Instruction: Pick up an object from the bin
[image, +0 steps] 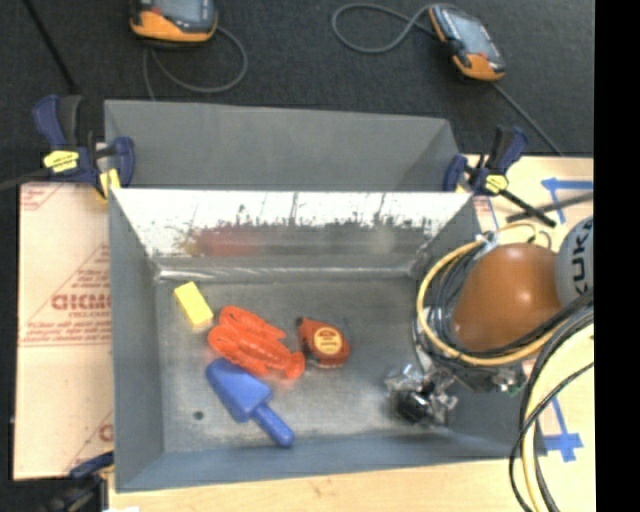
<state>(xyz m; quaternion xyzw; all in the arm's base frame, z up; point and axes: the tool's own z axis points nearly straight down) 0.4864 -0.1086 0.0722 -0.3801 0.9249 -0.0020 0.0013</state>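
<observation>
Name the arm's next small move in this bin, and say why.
Probably slide the gripper toward the view's left, to the round orange tape measure, the nearest thing. The gripper is over bare floor at the bin's right side, apart from everything; the orange ridged toy, blue scoop and yellow block lie further left.

- Black letters "KU" stand on the pale grey link of the arm (579, 262) at the right edge, where the word is cut off.
- A round yellow label sits on the orange tape measure (323, 341) on the floor of the bin (133, 330); its print is too small to read.
- Dark marks streak the bin's back wall; none reads as lettering.
</observation>
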